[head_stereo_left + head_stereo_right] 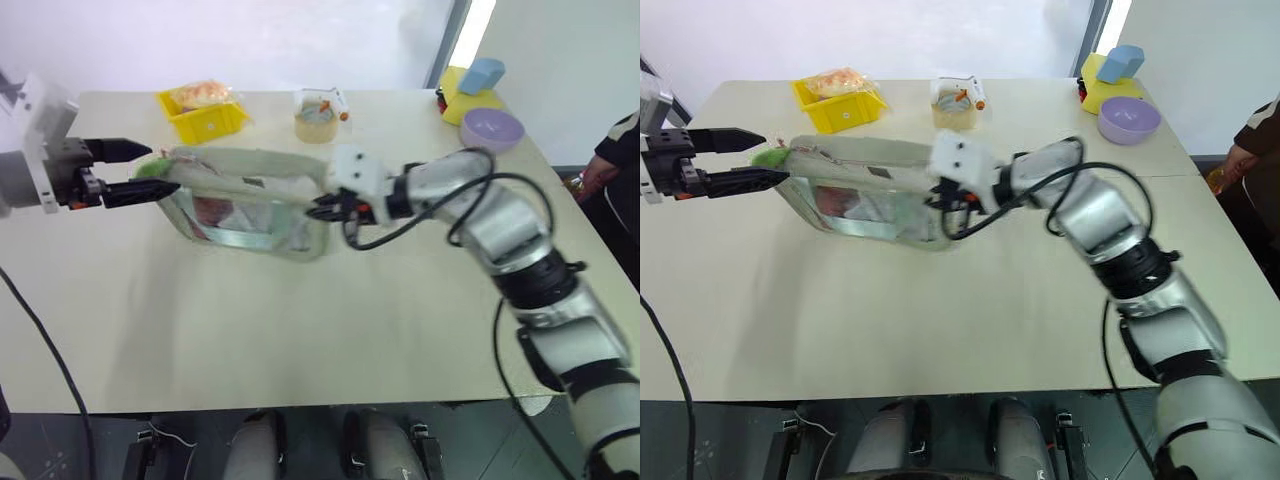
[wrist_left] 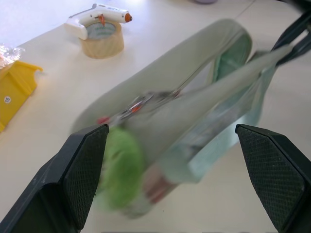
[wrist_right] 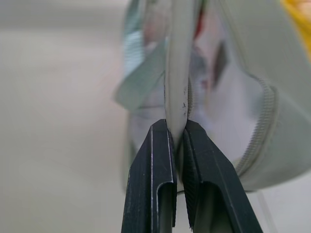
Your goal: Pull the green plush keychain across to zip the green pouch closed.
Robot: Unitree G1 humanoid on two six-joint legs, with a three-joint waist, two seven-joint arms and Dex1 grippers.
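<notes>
pouch: the green pouch (image 1: 250, 200) is lying on the pale surface (image 1: 300, 330), roughly mid-surface and toward the far side, long way across, clear window side facing the camera, some red stuff visible inside

keychain: the green plush keychain (image 2: 121, 167) is at the pouch's left end, fuzzy lime ball sitting right where the zipper starts

left claw: the left claw (image 1: 135, 170) is wide apart and level, its two black fingers either side of the keychain end of the pouch; not gripping anything, and I can't tell if a finger brushes the plush

right claw: the right claw (image 3: 177, 145) is squeezed together on a flap of the pouch at its right end, pale fabric edge pinched between the pads

yellow tray: a small yellow tray (image 1: 205, 115) with a bag of something orange-ish in it, just behind the pouch's left end, close to the left claw but apart from it

tape: a roll of tape (image 1: 316, 126) with a white glue gun (image 2: 99, 12) resting on top, behind the pouch's right half

bowl: a purple bowl (image 1: 492, 128) at the far right corner, well apart from the pouch

blocks: a yellow block (image 1: 460, 95) with a blue one (image 1: 482, 74) on top, just behind the bowl

person: someone's arm in a dark sleeve (image 1: 620, 140) at the right edge, off the surface

in the way: nothing between the two claws except the pouch itself; tray and tape are behind the zipper line
</notes>
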